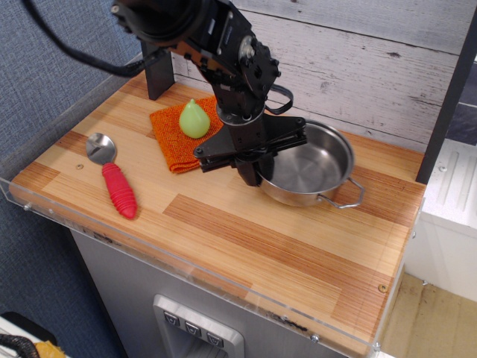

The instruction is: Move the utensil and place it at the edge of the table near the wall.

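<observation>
Steel and shiny, the shallow round pot (309, 165) sits clamped by its left rim in the black gripper (250, 165), close to the whitewashed plank wall (358, 67), so setting down and letting go likely comes next.

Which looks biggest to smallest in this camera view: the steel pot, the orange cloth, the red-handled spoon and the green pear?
1. Steel pot
2. Orange cloth, partly hidden by the arm
3. Red-handled spoon, nearer the camera, so close to the cloth
4. Green pear

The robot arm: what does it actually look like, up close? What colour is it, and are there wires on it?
The arm is almost entirely black, built from chunky rounded blocks dotted with small silvery screws. A black cable loops out beside its wrist, and a thicker one trails off at the upper left. The gripper is a wide flat black bar with dark fingers pointing down. No markings are legible.
</observation>
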